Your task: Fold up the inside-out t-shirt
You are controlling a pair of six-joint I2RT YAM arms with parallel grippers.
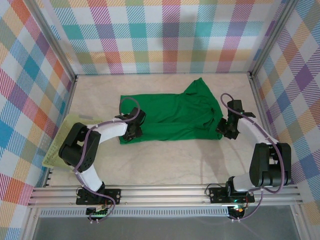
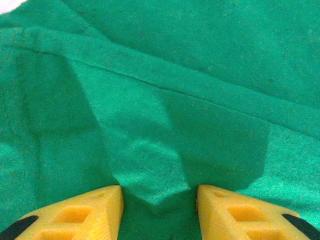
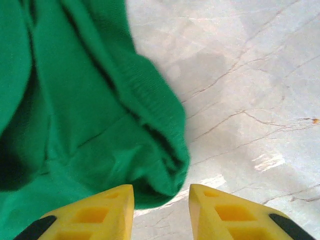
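The left gripper (image 2: 160, 195) sits on the left end of the green t-shirt (image 1: 172, 117), jaws parted around a raised pucker, the shirt spread across the table (image 1: 175, 160), and the right gripper (image 3: 161, 195) gapes unclenched at its right edge.

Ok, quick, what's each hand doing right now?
Left hand: open, pressed onto the bright green cloth t-shirt, a pucker between its fingers.
Right hand: open at the t-shirt's edge, holding nothing.

Left hand (image 2: 160, 212) straddles a raised t-shirt (image 2: 200, 75) fold.
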